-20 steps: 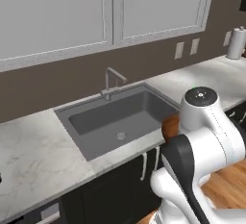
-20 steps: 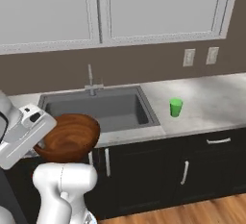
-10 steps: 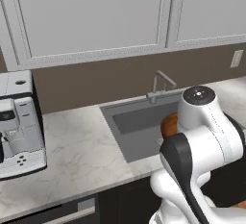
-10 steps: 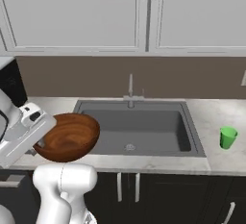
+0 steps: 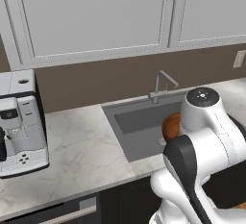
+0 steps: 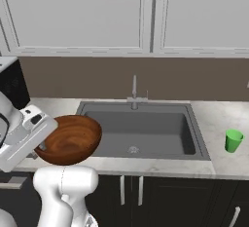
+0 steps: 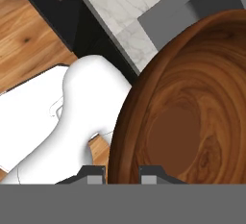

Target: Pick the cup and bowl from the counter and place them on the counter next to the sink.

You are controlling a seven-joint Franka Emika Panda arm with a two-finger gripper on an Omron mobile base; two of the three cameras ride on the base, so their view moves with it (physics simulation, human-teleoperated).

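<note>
Gripper (image 7: 122, 172) clamps bowl (image 6: 70, 139) rim; cup (image 6: 234, 141) on counter (image 6: 221, 160).

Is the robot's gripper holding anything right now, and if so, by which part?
Yes. The gripper is shut on the glossy reddish-brown wooden bowl, pinching its rim, with one fingertip on each side of the bowl's wall.

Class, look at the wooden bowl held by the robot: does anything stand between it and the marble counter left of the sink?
Nothing visible does. The reddish-brown wooden bowl hangs by the bare white marble counter; the coffee machine stands farther left.
</note>
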